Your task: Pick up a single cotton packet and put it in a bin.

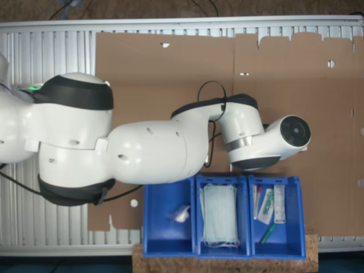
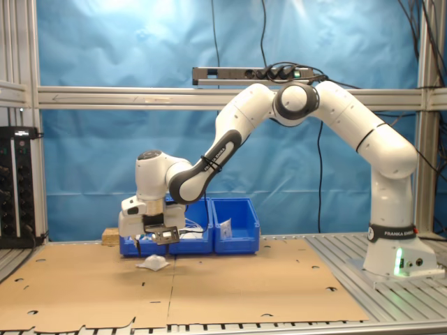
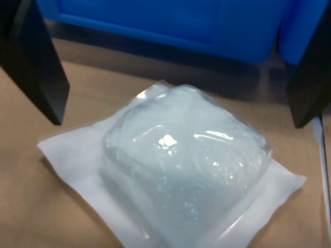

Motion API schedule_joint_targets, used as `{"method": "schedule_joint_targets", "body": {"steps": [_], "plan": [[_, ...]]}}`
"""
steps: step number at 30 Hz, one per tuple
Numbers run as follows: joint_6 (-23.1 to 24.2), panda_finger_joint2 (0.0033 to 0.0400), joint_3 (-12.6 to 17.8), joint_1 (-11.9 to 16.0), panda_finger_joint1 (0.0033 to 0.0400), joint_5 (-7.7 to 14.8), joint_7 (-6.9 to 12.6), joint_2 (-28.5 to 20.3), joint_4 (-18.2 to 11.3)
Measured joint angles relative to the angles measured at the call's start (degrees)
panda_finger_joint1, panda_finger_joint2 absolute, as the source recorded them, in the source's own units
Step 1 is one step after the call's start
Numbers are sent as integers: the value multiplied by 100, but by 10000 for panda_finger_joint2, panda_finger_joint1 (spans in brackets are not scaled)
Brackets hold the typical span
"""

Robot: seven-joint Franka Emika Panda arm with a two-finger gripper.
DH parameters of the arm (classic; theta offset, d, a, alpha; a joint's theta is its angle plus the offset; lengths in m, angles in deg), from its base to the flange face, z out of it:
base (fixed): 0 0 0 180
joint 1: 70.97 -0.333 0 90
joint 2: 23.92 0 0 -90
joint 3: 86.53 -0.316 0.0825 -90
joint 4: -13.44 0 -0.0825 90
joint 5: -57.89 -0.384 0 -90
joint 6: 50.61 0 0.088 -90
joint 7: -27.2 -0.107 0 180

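— Cotton packet (image 3: 181,170) first, since it lies closest under the wrist camera: a puffy, translucent pillow with a flat sealed border, resting on the cardboard sheet (image 3: 46,206); it sits on nothing else and nothing holds it.

— And the gripper (image 3: 170,67)?

— Spread wide; one dark finger (image 3: 36,57) stands off each side of the packet with bare cardboard between finger and plastic, so the jaws are parted and carry nothing; in the second exterior view the gripper (image 2: 162,237) hangs just above the packet (image 2: 152,263), which I read as a straddle before descent.

— Why there, and not elsewhere?

— Packet lies in front of the blue bins (image 2: 188,237), near them but apart; a blue bin wall (image 3: 155,26) shows just beyond it in the wrist view; a short carry seems to be the point.

— Which way does it point?

— Roughly square, so hardly any long axis; it is turned diamond-wise to the fingers, one corner toward the bin wall and the opposite corner toward the camera; the fingers would therefore close nearer its corners than its flat edges, I judge; the bulging middle looks soft and likely to yield.

— Bins themselves?

— In the first exterior view, three in a row; the middle bin (image 1: 198,216) holds pale green masks (image 1: 219,215).
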Motion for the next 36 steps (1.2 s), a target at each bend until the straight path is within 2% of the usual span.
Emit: {"method": "schedule_joint_targets", "body": {"steps": [14,36], "plan": [[129,400,148,-3,400,0,0,72,4],[180,400,168,-37,400,0,0,72,-80]]}}
